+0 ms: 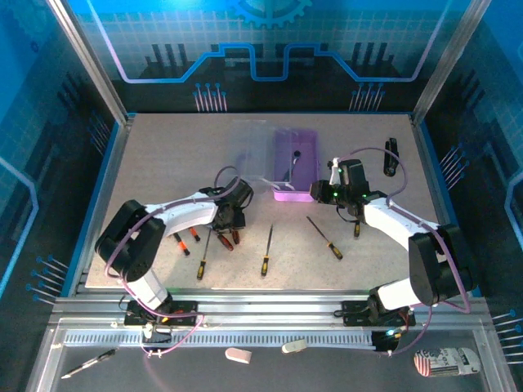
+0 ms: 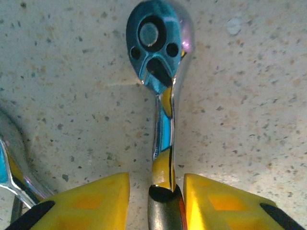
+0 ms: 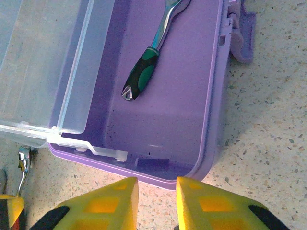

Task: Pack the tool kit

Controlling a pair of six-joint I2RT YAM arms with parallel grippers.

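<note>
A black oblong object (image 1: 391,157) lies at two o'clock on the speckled table (image 1: 163,163). On the near ledge: a pen (image 1: 87,363) at seven o'clock, a white piece (image 1: 238,354) and a second white piece (image 1: 294,346) at six, a patterned packet (image 1: 445,361) at five.

Legible text, brands, numbers: none. Graphics only: blue printed backdrop panel (image 1: 368,33) bearing a partial gear emblem (image 1: 270,8) and circuit-style lines. Small white patterned packet (image 1: 445,361), near right: print too small to read.

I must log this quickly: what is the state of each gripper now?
Left gripper: slightly open around the ratchet wrench handle, gaps visible, not gripping.
Right gripper: slightly open, empty, just outside the purple case.
</note>
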